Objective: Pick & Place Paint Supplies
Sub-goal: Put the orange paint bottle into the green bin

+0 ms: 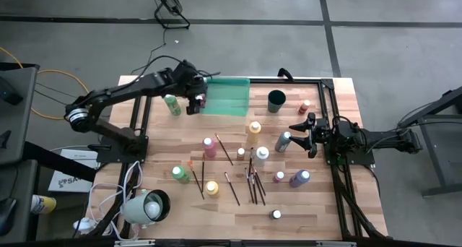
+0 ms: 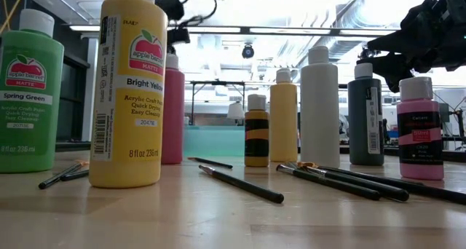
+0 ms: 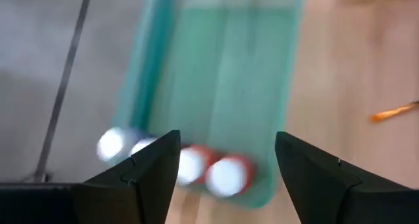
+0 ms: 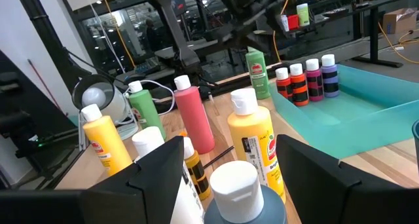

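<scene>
The left gripper (image 1: 193, 102) hangs over the left end of the translucent green tray (image 1: 234, 95), near the far left corner of the table (image 1: 354, 117), with its fingers spread apart and nothing between them. In the left wrist view a row of small bottles (image 3: 216, 175) stands inside the tray at this end, directly under the open fingers, so I judge that a bottle was just set down there. To do this step well, the arm should rise straight up until the fingers are clear of the caps, and only then turn to the next supply, otherwise a finger may knock the row over. The left arm is stretched from its base at the left edge toward the tray, with the wrist bent downward. The right gripper (image 1: 307, 134) waits near the right edge, fingers open and empty, just beside a grey bottle (image 1: 283, 141). Many paint bottles and thin paintbrushes (image 1: 253, 185) are on the middle of the table, for example the yellow bottle (image 1: 254, 128) and the green bottle (image 1: 172, 105) just beside the tray
</scene>
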`<state>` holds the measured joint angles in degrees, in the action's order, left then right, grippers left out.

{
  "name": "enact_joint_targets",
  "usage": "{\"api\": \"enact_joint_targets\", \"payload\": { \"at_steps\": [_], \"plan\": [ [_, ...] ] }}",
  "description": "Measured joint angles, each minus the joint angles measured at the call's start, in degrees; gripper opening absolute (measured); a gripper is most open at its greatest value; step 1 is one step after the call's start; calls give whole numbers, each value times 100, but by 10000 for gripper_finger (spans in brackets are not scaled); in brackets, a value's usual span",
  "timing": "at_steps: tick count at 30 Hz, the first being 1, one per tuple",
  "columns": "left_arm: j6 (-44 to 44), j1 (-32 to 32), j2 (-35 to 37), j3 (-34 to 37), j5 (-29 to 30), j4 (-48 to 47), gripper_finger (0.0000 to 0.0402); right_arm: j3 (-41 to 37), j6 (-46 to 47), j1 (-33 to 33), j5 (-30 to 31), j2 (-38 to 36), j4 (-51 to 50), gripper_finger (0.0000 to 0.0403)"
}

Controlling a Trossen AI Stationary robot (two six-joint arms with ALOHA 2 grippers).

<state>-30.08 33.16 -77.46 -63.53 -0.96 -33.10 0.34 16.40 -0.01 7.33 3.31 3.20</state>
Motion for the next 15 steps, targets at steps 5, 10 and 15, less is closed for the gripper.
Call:
{"api": "enact_joint_targets", "payload": {
  "at_steps": [5, 10, 15],
  "plan": [
    [-8, -492, 24, -277, 58, 3, 245, -2, 0, 2, -2, 0, -2, 237],
    [-184, -1011, -106, -547, 132, 2, 245, -2, 0, 2, -2, 0, -2, 237],
    [-169, -1302, -69, -559, -173, -3, 245, -1, 0, 0, -1, 0, -2, 237]
  ]
}}
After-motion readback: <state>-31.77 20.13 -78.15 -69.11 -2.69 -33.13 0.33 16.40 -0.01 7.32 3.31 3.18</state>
